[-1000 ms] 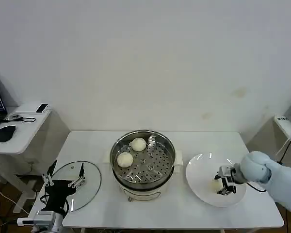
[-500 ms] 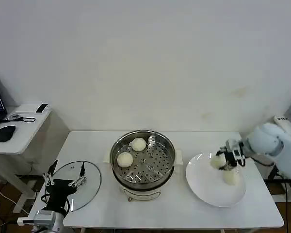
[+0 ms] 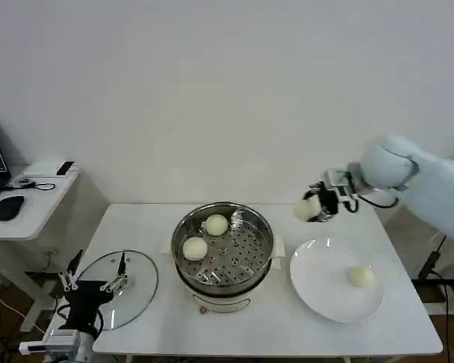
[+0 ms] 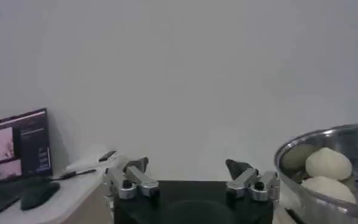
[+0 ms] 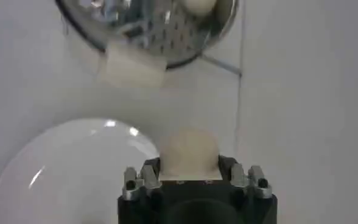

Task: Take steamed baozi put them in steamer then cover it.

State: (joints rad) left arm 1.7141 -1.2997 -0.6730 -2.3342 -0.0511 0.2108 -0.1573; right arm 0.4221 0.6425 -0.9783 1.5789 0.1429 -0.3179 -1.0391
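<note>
Lifted off the flat white plate [image 3: 318,291], one round cream-white baozi [image 3: 304,209] now rides clamped in the right gripper [image 3: 315,208], high at the shiny steel steamer's [image 3: 263,227] three o'clock, likely for a drop. Two buns [image 3: 195,248] sit inside; one [image 3: 359,276] waits. Left gripper [image 3: 95,282] hovers spread over the clear glass cover [image 3: 140,291] at nine o'clock on the white table [image 3: 250,333], against a plain wall.

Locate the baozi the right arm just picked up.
Head view: the baozi is held in the right claw, in the air right of the steamer and above the far edge of the white plate.
</note>
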